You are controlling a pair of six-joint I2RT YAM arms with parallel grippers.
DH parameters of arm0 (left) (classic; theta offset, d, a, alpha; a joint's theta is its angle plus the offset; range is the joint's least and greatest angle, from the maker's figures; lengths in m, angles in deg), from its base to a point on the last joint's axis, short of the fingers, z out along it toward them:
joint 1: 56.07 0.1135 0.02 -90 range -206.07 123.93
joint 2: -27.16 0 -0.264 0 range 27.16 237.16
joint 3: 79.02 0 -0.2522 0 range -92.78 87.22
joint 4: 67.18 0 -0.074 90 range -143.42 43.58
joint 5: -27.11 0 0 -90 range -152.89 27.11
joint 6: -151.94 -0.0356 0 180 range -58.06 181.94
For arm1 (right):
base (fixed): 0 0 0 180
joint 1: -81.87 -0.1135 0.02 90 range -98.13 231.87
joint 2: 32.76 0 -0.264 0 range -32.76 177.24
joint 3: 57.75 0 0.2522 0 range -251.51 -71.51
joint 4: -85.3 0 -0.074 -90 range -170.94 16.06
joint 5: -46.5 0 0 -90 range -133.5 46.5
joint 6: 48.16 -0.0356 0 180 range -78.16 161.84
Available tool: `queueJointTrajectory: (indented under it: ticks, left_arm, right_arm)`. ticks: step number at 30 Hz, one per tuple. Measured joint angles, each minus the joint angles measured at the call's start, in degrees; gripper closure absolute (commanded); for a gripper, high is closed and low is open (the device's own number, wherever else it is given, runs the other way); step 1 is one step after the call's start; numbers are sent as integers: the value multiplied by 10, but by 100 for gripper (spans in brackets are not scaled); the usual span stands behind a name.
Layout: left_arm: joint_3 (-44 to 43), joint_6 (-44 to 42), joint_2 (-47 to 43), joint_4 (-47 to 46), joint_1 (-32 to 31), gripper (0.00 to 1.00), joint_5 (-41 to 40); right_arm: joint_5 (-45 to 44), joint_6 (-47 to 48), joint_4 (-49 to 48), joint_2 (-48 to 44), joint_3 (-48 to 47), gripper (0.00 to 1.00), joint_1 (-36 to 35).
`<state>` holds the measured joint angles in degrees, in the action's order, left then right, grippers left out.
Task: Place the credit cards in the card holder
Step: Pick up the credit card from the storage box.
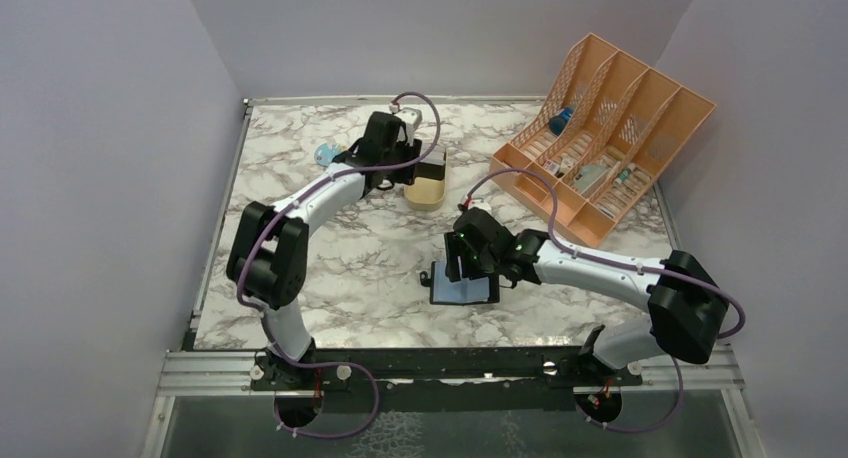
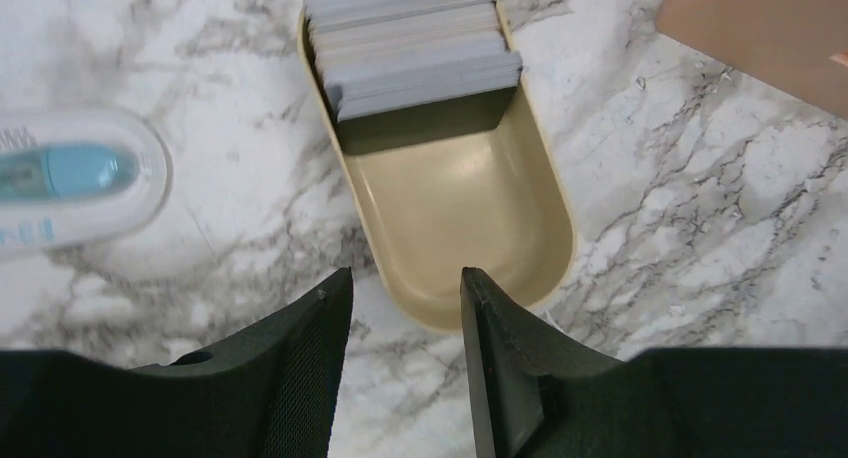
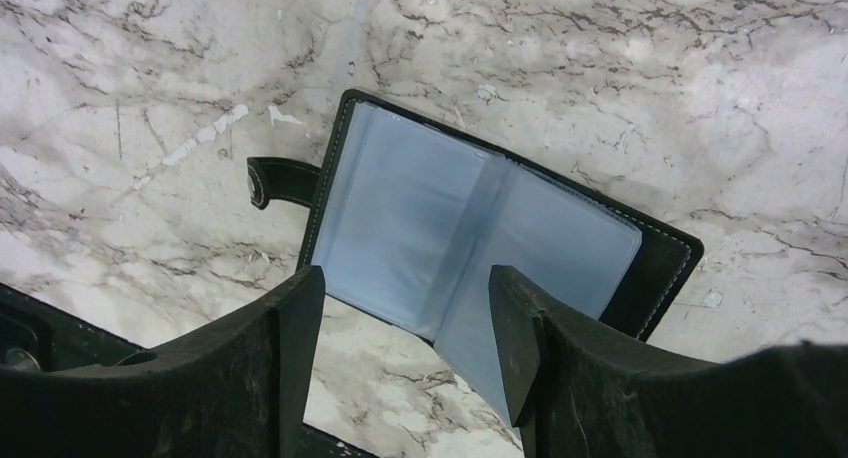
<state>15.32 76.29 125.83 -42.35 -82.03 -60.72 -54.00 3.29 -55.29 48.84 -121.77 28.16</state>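
Note:
The card holder [image 1: 463, 289] lies open on the marble near the front, black with blue-grey inner faces [image 3: 420, 218] and a strap tab [image 3: 281, 180] at its left. One clear page stands up beside my right finger. My right gripper [image 3: 405, 293] hovers just over its near edge [image 1: 462, 265], open and empty. The credit cards [image 2: 415, 43] are a pale grey stack standing on edge in the far end of the gold tin [image 2: 470, 218], which also shows in the top view [image 1: 426, 189]. My left gripper [image 2: 405, 293] is open and empty, just short of the tin's near rounded end [image 1: 400, 178].
An orange slotted file organiser [image 1: 600, 138] with small items stands at the back right; its corner shows in the left wrist view [image 2: 760, 28]. A white and blue oval item [image 2: 70, 178] lies left of the tin [image 1: 325, 155]. A metal rail [image 1: 450, 368] runs along the front edge.

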Motion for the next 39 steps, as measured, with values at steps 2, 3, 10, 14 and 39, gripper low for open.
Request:
queueJointTrajectory:
  ticks: [2,3,10,14,39]
  left_arm:
    - [-48,-71,37,10,1,60,19]
    - [-76,-102,57,18,1,65,23]
    - [-209,-259,132,60,9,47,71]
    - [-227,-357,135,67,14,46,111]
    - [-245,-723,230,84,4,38,191]
  right_arm:
    - [5,-2,0,1,4,38,0]
    - [6,-2,-2,1,7,38,0]
    - [9,-1,1,1,23,38,0]
    - [8,1,3,0,23,38,0]
    - [5,8,35,0,8,39,0]
